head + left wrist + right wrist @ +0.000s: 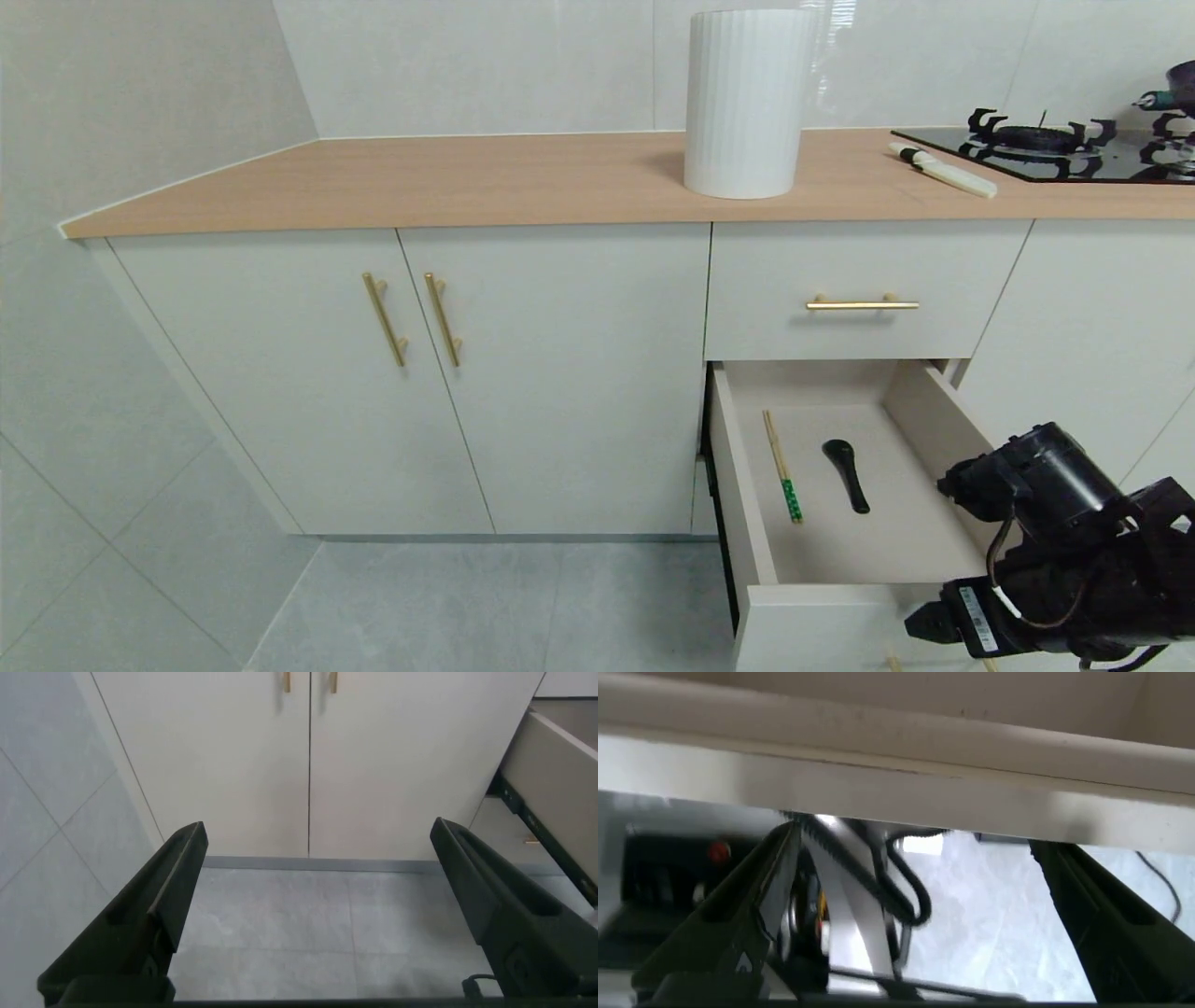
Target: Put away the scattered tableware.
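Spanning countertop (467, 177): warm wood-grain slab across the upper frame, matte, straight-edged, over plain pale cabinet doors (560, 373) with slim brass bar handles.
Open drawer (742, 485): pulled out at lower right under a shut one, smooth beige box; probably to be pushed shut now, with the pieces inside.
Ribbed container (744, 103): tall white cylinder, vertical fluting, upper centre on the wood, set back near the tiled wall.
Hob (1046, 154): glossy black glass with dark pan supports, upper right corner.
Right gripper (915, 840): dark fingers spread apart, holding nothing, just under the pale lip of the drawer front; likely positioned for working that front.
Left gripper (318, 831): fingers wide apart and empty, low over grey floor tiles, facing the doors, seemingly parked clear.
Pale utensil (941, 169): cream, knife-like, lying slantwise at upper right just beside the hob; judged to be staying on the counter.
Spoon (846, 474): black, glossy, rounded bowl, flat on the drawer floor, already stowed.
Chopsticks (782, 467): thin wooden pair with green patterned ends, near the spoon but apart, toward the drawer's left wall.
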`<state>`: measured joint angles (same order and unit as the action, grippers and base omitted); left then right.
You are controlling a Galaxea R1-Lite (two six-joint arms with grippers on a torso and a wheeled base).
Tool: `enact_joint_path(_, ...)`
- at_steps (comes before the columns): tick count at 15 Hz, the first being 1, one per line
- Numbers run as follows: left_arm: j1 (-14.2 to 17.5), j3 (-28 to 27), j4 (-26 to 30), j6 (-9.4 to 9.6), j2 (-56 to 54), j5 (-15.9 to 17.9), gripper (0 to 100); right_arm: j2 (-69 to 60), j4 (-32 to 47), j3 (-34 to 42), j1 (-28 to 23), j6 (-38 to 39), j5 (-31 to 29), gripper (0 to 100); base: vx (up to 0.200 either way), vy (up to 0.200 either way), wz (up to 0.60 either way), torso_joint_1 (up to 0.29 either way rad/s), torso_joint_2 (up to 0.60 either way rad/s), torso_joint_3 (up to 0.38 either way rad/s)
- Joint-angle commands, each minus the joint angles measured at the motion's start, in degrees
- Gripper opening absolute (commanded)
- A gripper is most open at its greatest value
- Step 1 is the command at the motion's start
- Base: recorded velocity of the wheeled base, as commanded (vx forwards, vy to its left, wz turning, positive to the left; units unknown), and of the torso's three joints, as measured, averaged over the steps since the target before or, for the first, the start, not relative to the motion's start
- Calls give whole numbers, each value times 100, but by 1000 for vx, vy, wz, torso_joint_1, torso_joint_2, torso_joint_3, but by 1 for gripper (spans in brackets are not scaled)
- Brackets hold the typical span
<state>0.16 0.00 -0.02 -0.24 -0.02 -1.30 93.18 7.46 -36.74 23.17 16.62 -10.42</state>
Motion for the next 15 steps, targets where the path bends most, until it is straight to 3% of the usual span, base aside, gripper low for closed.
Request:
enact_joint_path(1, 2, 0, 2, -2, 2, -1, 100, 77, -96, -8, -155, -9, -21, 100, 0, 0, 0, 0, 0, 0)
enact_joint_path(3, 2, 0, 2, -2, 2, -10, 100, 226, -315, -44, -445, -53, -21, 100, 0, 0, 0, 0, 0, 0)
enact_joint_path(7, 2, 0, 2, -2, 2, -10, 100, 763, -948, -360, -533, -80, -30, 100, 0, 0, 0, 0, 0, 0)
enact_joint_path(15, 2, 0, 2, -2, 2, -10, 100, 2301, -1379, -2056, -929, -247, -91, 100, 0, 0, 0, 0, 0, 0)
